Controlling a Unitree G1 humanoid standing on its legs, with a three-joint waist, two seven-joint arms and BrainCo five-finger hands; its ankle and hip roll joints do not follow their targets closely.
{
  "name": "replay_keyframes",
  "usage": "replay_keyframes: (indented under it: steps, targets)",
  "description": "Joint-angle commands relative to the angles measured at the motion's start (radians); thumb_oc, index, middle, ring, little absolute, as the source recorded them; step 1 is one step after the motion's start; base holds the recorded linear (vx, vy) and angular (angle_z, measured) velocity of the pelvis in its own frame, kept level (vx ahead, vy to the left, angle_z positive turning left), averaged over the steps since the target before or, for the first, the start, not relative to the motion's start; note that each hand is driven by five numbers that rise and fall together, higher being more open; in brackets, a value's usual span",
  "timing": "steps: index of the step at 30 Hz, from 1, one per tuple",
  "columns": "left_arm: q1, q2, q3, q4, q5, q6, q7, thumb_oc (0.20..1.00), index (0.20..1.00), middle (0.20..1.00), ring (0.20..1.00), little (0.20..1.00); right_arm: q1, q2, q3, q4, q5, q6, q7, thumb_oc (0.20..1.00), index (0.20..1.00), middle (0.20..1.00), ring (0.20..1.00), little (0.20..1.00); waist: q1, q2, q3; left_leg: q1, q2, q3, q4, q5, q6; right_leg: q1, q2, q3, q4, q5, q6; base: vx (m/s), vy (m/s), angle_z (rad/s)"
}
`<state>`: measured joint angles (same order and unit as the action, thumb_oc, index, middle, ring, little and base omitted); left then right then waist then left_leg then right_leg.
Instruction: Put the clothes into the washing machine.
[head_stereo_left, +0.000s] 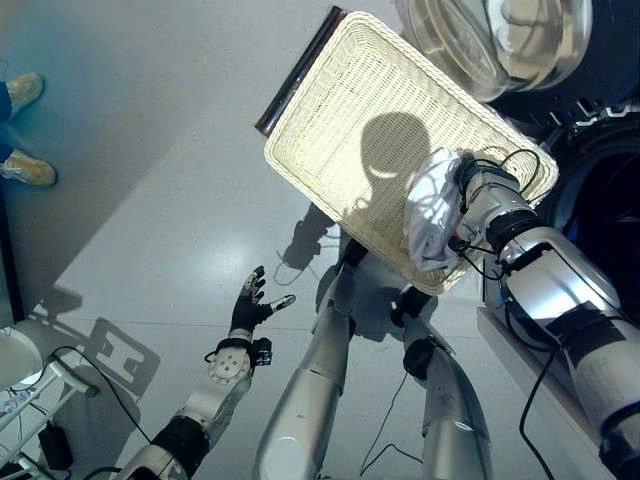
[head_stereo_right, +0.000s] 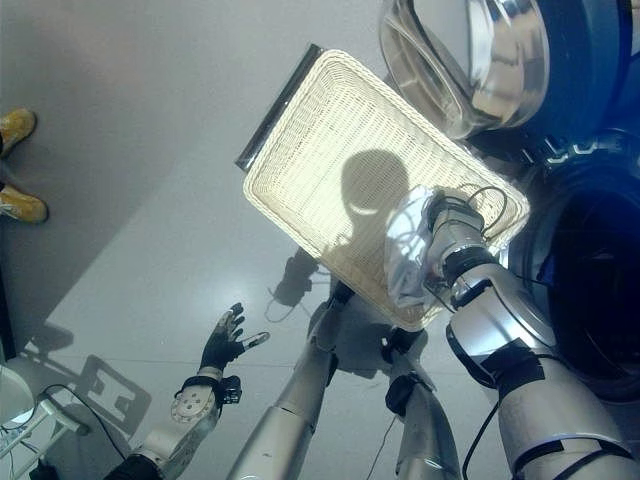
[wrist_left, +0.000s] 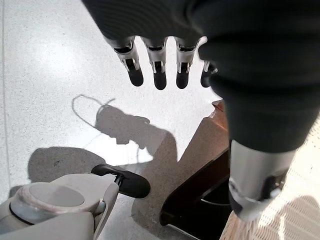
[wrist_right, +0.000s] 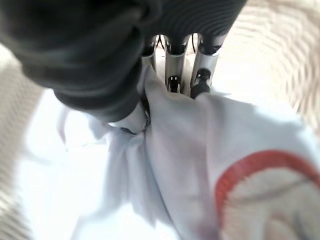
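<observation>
A white garment (head_stereo_left: 430, 215) with a red ring print (wrist_right: 260, 165) hangs over the near right corner of a pale wicker basket (head_stereo_left: 340, 110). My right hand (wrist_right: 200, 75) is shut on it, the cloth bunched between thumb and fingers. My right wrist (head_stereo_left: 485, 195) comes in from the right, beside the basket rim. The washing machine stands at the right with its glass door (head_stereo_left: 500, 40) swung open above the basket and its dark drum opening (head_stereo_right: 590, 280) just past my right arm. My left hand (head_stereo_left: 248, 305) hovers open over the floor at lower left, fingers spread (wrist_left: 157, 70).
A dark bar (head_stereo_left: 298, 70) runs along the basket's far left edge. A person's yellow shoes (head_stereo_left: 25, 170) stand at the left edge of the grey floor. A white stand (head_stereo_left: 20, 370) sits at the lower left corner.
</observation>
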<state>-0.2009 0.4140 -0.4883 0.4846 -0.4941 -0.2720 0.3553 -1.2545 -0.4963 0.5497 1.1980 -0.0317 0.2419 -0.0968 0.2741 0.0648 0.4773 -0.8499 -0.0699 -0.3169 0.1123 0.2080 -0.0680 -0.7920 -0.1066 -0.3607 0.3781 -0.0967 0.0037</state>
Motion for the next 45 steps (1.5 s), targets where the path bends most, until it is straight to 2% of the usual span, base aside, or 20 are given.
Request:
replay_keyframes:
  steps: [1,9,14,15,18,20,21,22,24,25,27,28,31,33,34,35,37,39,40,45]
  targets:
    - [0.003,0.009,0.039,-0.016,-0.02,-0.016,0.009,1.0,1.0,1.0,1.0,1.0,0.105,-0.028,-0.045,-0.063,0.389,-0.078,0.079,0.2,0.2,0.2,0.2,0.2,-0.02,0.014,0.043,0.047,-0.059,0.17,-0.012,-0.035,0.102,0.008,0.052,0.054,-0.184,0.252,0.069,-0.01,-0.002,-0.18]
    - [0.033,0.013,0.094,0.033,-0.032,-0.044,0.008,1.0,1.0,1.0,1.0,1.0,0.335,-0.016,-0.246,-0.443,1.091,-0.035,0.331,0.2,0.2,0.2,0.2,0.2,-0.09,-0.024,0.043,0.09,-0.035,0.224,-0.006,-0.051,0.102,0.025,0.067,0.095,-0.151,0.238,0.062,-0.02,0.015,-0.24]
    - [0.037,-0.017,0.085,0.094,-0.036,-0.09,0.023,1.0,1.0,1.0,1.0,1.0,0.437,0.05,-0.342,-0.555,1.554,-0.067,0.41,0.2,0.2,0.2,0.2,0.2,-0.13,-0.014,0.043,0.127,-0.029,0.257,-0.006,-0.061,0.106,0.036,0.075,0.132,-0.134,0.233,0.059,-0.03,0.031,-0.29]
    - [0.036,-0.02,0.083,0.099,-0.035,-0.094,0.025,1.0,1.0,1.0,1.0,1.0,0.443,0.057,-0.35,-0.56,1.577,-0.073,0.411,0.2,0.2,0.2,0.2,0.2,-0.132,-0.013,0.043,0.13,-0.029,0.26,-0.007,-0.062,0.107,0.037,0.076,0.135,-0.134,0.233,0.059,-0.04,0.046,-0.26]
    - [0.04,-0.053,0.068,0.133,-0.034,-0.129,0.045,1.0,1.0,1.0,1.0,1.0,0.483,0.109,-0.454,-0.599,1.825,-0.225,0.371,0.2,0.2,0.2,0.2,0.2,-0.161,0.008,0.043,0.161,-0.027,0.284,-0.016,-0.069,0.111,0.048,0.081,0.166,-0.136,0.232,0.059,-0.03,0.057,-0.29]
    - [0.042,-0.063,0.061,0.143,-0.033,-0.14,0.053,1.0,1.0,1.0,1.0,1.0,0.496,0.123,-0.491,-0.606,1.888,-0.288,0.355,0.2,0.2,0.2,0.2,0.2,-0.169,0.014,0.043,0.171,-0.026,0.292,-0.017,-0.072,0.111,0.054,0.081,0.176,-0.138,0.231,0.06,-0.02,0.046,-0.34]
    - [0.045,-0.073,0.054,0.154,-0.032,-0.15,0.061,1.0,1.0,1.0,1.0,1.0,0.496,0.119,-0.527,-0.602,1.953,-0.365,0.324,0.2,0.2,0.2,0.2,0.2,-0.179,0.022,0.043,0.183,-0.027,0.299,-0.018,-0.076,0.112,0.063,0.083,0.187,-0.141,0.231,0.058,-0.01,0.025,-0.27]
    - [0.045,-0.075,0.053,0.155,-0.032,-0.151,0.063,1.0,1.0,1.0,1.0,1.0,0.497,0.118,-0.533,-0.602,1.958,-0.375,0.319,0.2,0.2,0.2,0.2,0.2,-0.18,0.023,0.043,0.185,-0.026,0.3,-0.018,-0.076,0.112,0.065,0.084,0.189,-0.142,0.23,0.058,-0.01,0.028,-0.23]
    - [0.046,-0.085,0.042,0.166,-0.033,-0.162,0.074,1.0,1.0,1.0,1.0,1.0,0.488,0.114,-0.594,-0.601,2.004,-0.521,0.275,0.2,0.2,0.2,0.2,0.2,-0.19,0.032,0.043,0.198,-0.025,0.311,-0.015,-0.082,0.111,0.077,0.082,0.197,-0.144,0.226,0.056,-0.01,0.018,-0.14]
    - [0.045,-0.085,0.04,0.167,-0.033,-0.162,0.075,1.0,1.0,1.0,1.0,1.0,0.489,0.114,-0.596,-0.604,2.004,-0.532,0.27,0.2,0.2,0.2,0.2,0.2,-0.189,0.032,0.043,0.198,-0.024,0.312,-0.015,-0.083,0.111,0.077,0.082,0.198,-0.144,0.226,0.056,-0.01,0.013,-0.07]
    - [0.046,-0.083,0.031,0.182,-0.04,-0.171,0.076,1.0,1.0,1.0,1.0,1.0,0.477,0.092,-0.641,-0.598,2.004,-0.65,0.214,0.2,0.2,0.2,0.2,0.2,-0.195,0.036,0.043,0.206,-0.023,0.317,-0.013,-0.085,0.108,0.088,0.081,0.201,-0.144,0.222,0.055,0.0,-0.007,-0.08]
    - [0.043,-0.079,0.019,0.194,-0.046,-0.172,0.083,1.0,1.0,1.0,1.0,1.0,0.459,0.06,-0.68,-0.589,2.004,-0.767,0.13,0.2,0.2,0.2,0.2,0.2,-0.198,0.039,0.043,0.212,-0.021,0.321,-0.009,-0.089,0.107,0.095,0.081,0.205,-0.14,0.216,0.053,0.01,-0.016,-0.07]
    - [0.037,-0.08,0.012,0.199,-0.053,-0.166,0.086,1.0,1.0,1.0,1.0,1.0,0.434,0.016,-0.712,-0.555,2.004,-0.854,0.076,0.2,0.2,0.2,0.2,0.2,-0.202,0.044,0.043,0.215,-0.021,0.322,-0.004,-0.092,0.106,0.098,0.082,0.211,-0.133,0.212,0.049,0.01,-0.006,-0.08]
    - [0.036,-0.075,0.003,0.2,-0.065,-0.161,0.086,1.0,1.0,1.0,1.0,1.0,0.406,-0.025,-0.758,-0.55,2.004,-1.047,0.03,0.2,0.2,0.2,0.2,0.2,-0.206,0.048,0.043,0.219,-0.02,0.322,0.001,-0.096,0.105,0.106,0.084,0.213,-0.129,0.204,0.046,0.02,-0.004,-0.07]
    - [0.034,-0.072,-0.001,0.197,-0.068,-0.158,0.088,1.0,1.0,1.0,1.0,1.0,0.405,-0.029,-0.769,-0.553,2.004,-1.095,0.011,0.2,0.2,0.2,0.2,0.2,-0.207,0.049,0.043,0.217,-0.021,0.322,0.003,-0.095,0.104,0.106,0.085,0.213,-0.129,0.205,0.046,0.03,-0.007,-0.01]
    - [0.034,-0.072,-0.001,0.197,-0.068,-0.158,0.088,1.0,1.0,1.0,1.0,1.0,0.405,-0.029,-0.769,-0.553,2.004,-1.095,0.011,0.2,0.2,0.2,0.2,0.2,-0.207,0.049,0.043,0.217,-0.021,0.322,0.003,-0.095,0.104,0.106,0.085,0.213,-0.129,0.205,0.046,0.0,-0.009,-0.05]
    - [0.02,-0.061,-0.024,0.176,-0.076,-0.127,0.103,1.0,1.0,1.0,1.0,1.0,0.382,-0.055,-0.793,-0.512,2.004,-1.227,-0.116,0.2,0.2,0.2,0.2,0.2,-0.206,0.052,0.043,0.209,-0.025,0.315,0.01,-0.096,0.105,0.105,0.086,0.212,-0.13,0.205,0.042,0.02,-0.028,-0.05]
    - [0.017,-0.059,-0.028,0.169,-0.078,-0.12,0.106,1.0,1.0,1.0,1.0,1.0,0.377,-0.068,-0.783,-0.484,2.004,-1.193,-0.126,0.2,0.2,0.2,0.2,0.2,-0.204,0.053,0.043,0.207,-0.026,0.314,0.013,-0.096,0.106,0.103,0.087,0.213,-0.129,0.204,0.041,0.02,-0.021,0.02]
    - [0.011,-0.057,-0.031,0.157,-0.078,-0.109,0.11,1.0,1.0,1.0,1.0,1.0,0.364,-0.081,-0.764,-0.462,2.004,-1.118,-0.147,1.0,1.0,1.0,1.0,1.0,-0.203,0.053,0.043,0.194,-0.029,0.314,0.018,-0.087,0.108,0.096,0.086,0.21,-0.133,0.214,0.036,0.03,-0.018,0.05]
    - [0.003,-0.041,-0.038,0.145,-0.082,-0.098,0.099,1.0,1.0,1.0,1.0,1.0,0.345,-0.083,-0.714,-0.41,2.004,-1.04,-0.254,1.0,1.0,1.0,1.0,1.0,-0.195,0.052,0.043,0.188,-0.032,0.314,0.015,-0.081,0.111,0.099,0.086,0.2,-0.147,0.219,0.033,-0.01,-0.029,0.01]
